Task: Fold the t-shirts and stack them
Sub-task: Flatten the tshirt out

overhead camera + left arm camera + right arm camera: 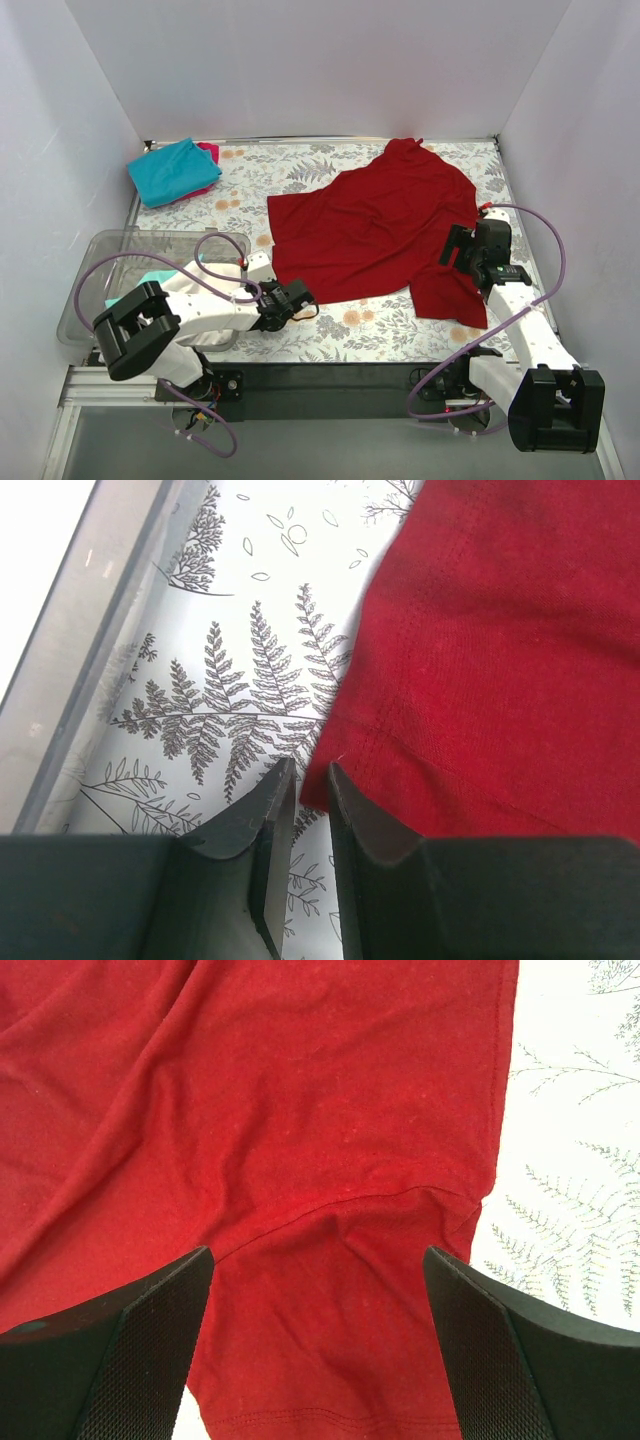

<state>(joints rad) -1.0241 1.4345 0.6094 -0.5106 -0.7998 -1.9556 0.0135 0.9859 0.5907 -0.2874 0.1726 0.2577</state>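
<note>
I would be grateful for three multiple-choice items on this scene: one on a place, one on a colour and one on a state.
1. Where does the clear bin sit?
A. at the far right corner
B. at the near left of the table
C. in the middle

2. What colour is the spread-out t-shirt?
A. white
B. dark red
C. yellow

3. How do the jaws of the right gripper stand?
A. wide open
B. shut on cloth
C. out of view

Answers: B, the top view shows it at the lower left; B, its cloth is dark red in every view; A, the right wrist view shows them far apart above the cloth.
</note>
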